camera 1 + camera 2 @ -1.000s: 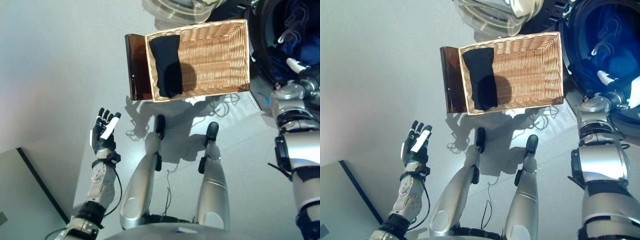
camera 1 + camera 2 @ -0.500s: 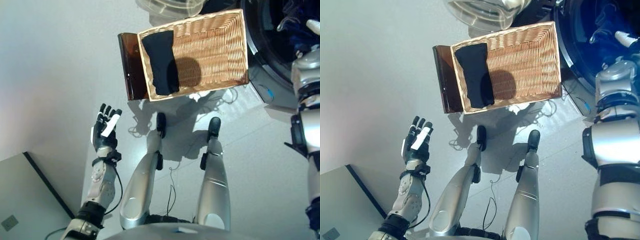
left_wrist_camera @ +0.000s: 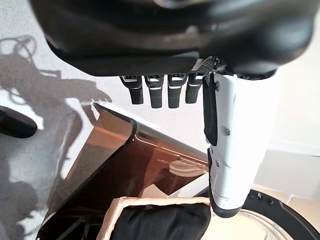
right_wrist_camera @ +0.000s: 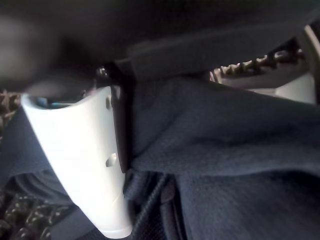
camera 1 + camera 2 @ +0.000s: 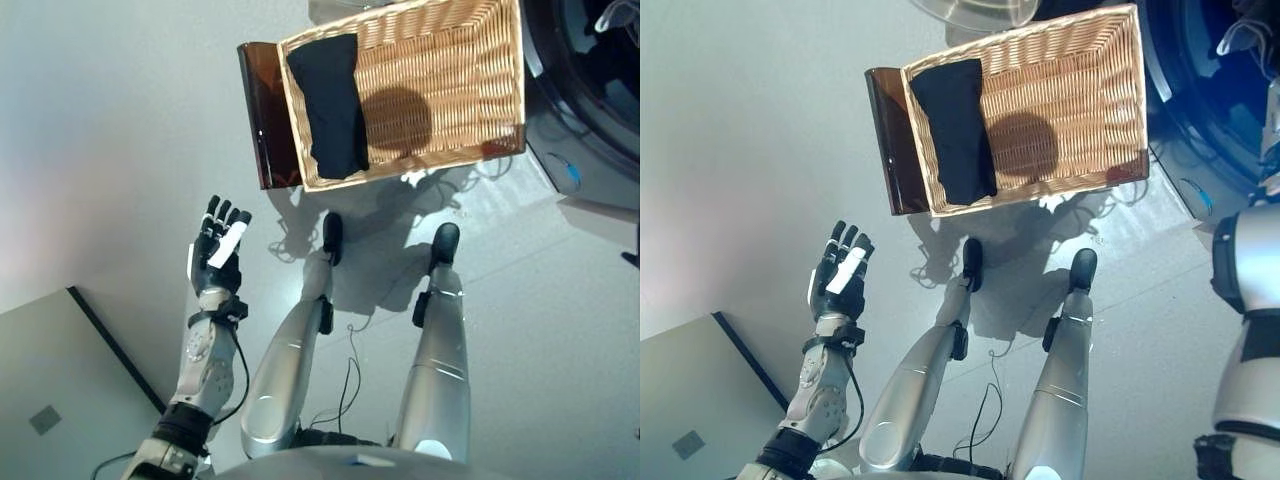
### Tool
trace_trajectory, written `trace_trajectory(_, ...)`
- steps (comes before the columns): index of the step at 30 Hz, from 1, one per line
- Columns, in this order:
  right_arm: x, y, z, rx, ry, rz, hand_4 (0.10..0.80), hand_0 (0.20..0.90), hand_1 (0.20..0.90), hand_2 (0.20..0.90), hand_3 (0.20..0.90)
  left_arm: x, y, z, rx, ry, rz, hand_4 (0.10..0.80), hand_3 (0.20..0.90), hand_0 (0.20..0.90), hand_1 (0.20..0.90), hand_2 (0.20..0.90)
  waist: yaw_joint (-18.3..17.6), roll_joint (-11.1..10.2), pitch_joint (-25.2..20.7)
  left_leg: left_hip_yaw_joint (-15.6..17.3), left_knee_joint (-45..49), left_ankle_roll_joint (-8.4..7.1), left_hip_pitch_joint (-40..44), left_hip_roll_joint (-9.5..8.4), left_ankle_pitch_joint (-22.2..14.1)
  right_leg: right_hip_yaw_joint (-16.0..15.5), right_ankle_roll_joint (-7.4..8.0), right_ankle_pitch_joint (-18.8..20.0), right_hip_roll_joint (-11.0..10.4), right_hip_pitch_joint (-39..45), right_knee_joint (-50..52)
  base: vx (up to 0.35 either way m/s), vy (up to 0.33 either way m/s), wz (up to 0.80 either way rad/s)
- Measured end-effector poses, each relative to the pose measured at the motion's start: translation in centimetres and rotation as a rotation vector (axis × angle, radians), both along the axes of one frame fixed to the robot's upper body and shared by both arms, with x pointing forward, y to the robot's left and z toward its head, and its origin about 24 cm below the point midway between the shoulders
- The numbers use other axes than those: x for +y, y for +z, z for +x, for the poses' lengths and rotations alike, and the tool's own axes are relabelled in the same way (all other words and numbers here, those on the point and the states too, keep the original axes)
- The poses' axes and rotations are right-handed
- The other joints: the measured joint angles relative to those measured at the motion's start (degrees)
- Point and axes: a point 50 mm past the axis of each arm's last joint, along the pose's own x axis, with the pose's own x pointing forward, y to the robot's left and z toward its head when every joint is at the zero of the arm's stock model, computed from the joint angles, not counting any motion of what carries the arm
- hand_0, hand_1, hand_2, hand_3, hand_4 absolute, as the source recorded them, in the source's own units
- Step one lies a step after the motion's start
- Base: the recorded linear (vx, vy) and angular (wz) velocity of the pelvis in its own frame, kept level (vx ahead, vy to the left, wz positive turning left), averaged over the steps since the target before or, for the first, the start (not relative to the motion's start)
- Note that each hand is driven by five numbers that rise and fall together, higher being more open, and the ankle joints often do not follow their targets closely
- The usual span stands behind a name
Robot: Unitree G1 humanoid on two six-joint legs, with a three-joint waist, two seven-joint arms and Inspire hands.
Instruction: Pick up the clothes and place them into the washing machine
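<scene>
A folded black garment [image 5: 335, 105] lies at the left end of the wicker basket [image 5: 420, 170] on the floor. The washing machine's open drum [image 5: 1230, 90] is at the upper right, with blue clothes inside. My right arm [image 5: 1250, 290] reaches up toward it, and its hand is outside both eye views. In the right wrist view my right hand [image 4: 85, 155] has its white thumb pinched against dark blue cloth [image 4: 225, 150], which fills the view. My left hand [image 5: 218, 250] is held open over the floor to the left, palm facing inward, holding nothing.
A brown translucent panel [image 5: 262, 120] stands against the basket's left side. The machine's clear door [image 5: 970, 8] shows at the top edge. A grey board [image 5: 60, 400] lies at the lower left.
My right arm has risen toward the drum, and its hand has left the eye views. The whole picture has shifted with the head. The left hand and the black garment have stayed put.
</scene>
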Motion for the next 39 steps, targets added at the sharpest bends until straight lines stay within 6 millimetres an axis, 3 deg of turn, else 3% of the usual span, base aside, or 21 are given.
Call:
trace_trajectory(5,0.2,1.3,-0.6,-0.071,-0.029,0.005,0.300,0.200,0.200,0.200,0.200,-0.5,0.7,0.0,-0.031,-0.030,0.001,0.800,0.900,0.900,0.900,0.900,0.0,0.0,0.0,-0.2,0.2,-0.67,-1.9,-0.49,0.2,0.7,0.00,-1.6,-0.3,-3.5,3.6,-0.001,-0.049,0.12)
trace_trajectory(10,0.9,4.6,-1.8,-0.176,-0.025,0.013,0.300,0.200,0.200,0.200,0.200,-1.3,1.3,-0.2,-0.058,-0.066,-0.005,0.800,0.900,0.900,0.900,0.900,0.2,0.1,-0.1,-0.3,-0.1,-0.61,-6.2,-0.88,0.1,1.9,-0.44,-2.0,-0.4,-9.3,6.6,0.015,-0.017,0.16)
trace_trajectory(12,0.1,5.7,-3.0,-0.215,0.003,0.040,0.300,0.200,0.200,0.200,0.200,-1.4,1.1,-0.4,-0.044,-0.063,-0.007,0.800,0.900,0.900,0.900,0.900,0.8,0.1,-0.1,-0.3,-0.1,-0.72,-8.8,-0.83,0.0,2.2,-0.96,-2.2,-0.1,-12.6,7.9,0.022,-0.014,0.19)
trace_trajectory(16,-0.7,5.5,-3.6,-0.210,-0.025,0.056,0.316,0.222,0.222,0.222,0.222,-1.3,0.6,-0.8,-0.012,-0.039,-0.011,0.800,0.900,0.900,0.900,0.900,1.6,0.1,-0.1,-0.1,0.0,-1.39,-10.0,-0.94,0.6,2.5,-1.57,-2.2,0.4,-14.5,9.1,0.015,-0.009,-0.04)
trace_trajectory(17,-0.8,5.5,-3.6,-0.206,-0.030,0.056,0.422,0.370,0.370,0.370,0.370,-1.3,0.6,-0.8,-0.009,-0.037,-0.011,0.800,0.900,0.900,0.900,0.900,1.5,0.1,-0.1,-0.1,0.2,-1.48,-10.1,-0.97,1.3,2.6,-1.54,-2.4,0.4,-14.7,9.5,0.020,-0.010,-0.09)
trace_trajectory(18,-0.8,5.5,-3.6,-0.201,-0.035,0.045,0.741,0.818,0.818,0.818,0.818,-1.3,0.6,-0.8,-0.011,-0.036,-0.013,0.800,0.900,0.900,0.900,0.900,1.4,0.2,-0.1,-0.2,0.2,-1.45,-10.1,-1.04,2.2,2.7,-1.50,-2.8,0.4,-14.8,9.8,0.000,0.000,0.00)
trace_trajectory(19,-0.9,5.5,-3.8,-0.200,-0.043,0.042,0.800,0.900,0.900,0.900,0.900,-1.4,0.8,-0.7,-0.019,-0.040,-0.013,0.800,0.900,0.900,0.900,0.900,1.2,0.2,-0.1,-0.2,0.2,-1.26,-10.1,-1.05,2.3,2.6,-1.47,-3.1,0.4,-14.8,9.8,0.009,0.011,0.04)
trace_trajectory(27,-1.0,5.9,-4.1,-0.120,-0.116,-0.063,0.800,0.900,0.900,0.900,0.900,-1.8,2.3,0.2,-0.082,-0.056,-0.018,0.800,0.900,0.900,0.900,0.900,1.4,0.2,-0.1,-0.3,0.3,-1.26,-9.7,-1.10,2.3,2.2,-1.57,-3.7,0.1,-14.5,10.5,0.003,0.019,0.02)
trace_trajectory(39,-0.8,5.8,-3.9,-0.113,-0.135,-0.086,0.800,0.900,0.900,0.900,0.900,-1.6,1.8,-0.2,-0.053,-0.036,-0.005,0.800,0.900,0.900,0.900,0.900,1.5,0.6,-0.4,-0.5,1.5,-1.57,-9.3,-1.18,2.1,2.1,-1.76,-3.5,-0.1,-13.8,11.4,-0.005,0.017,0.02)
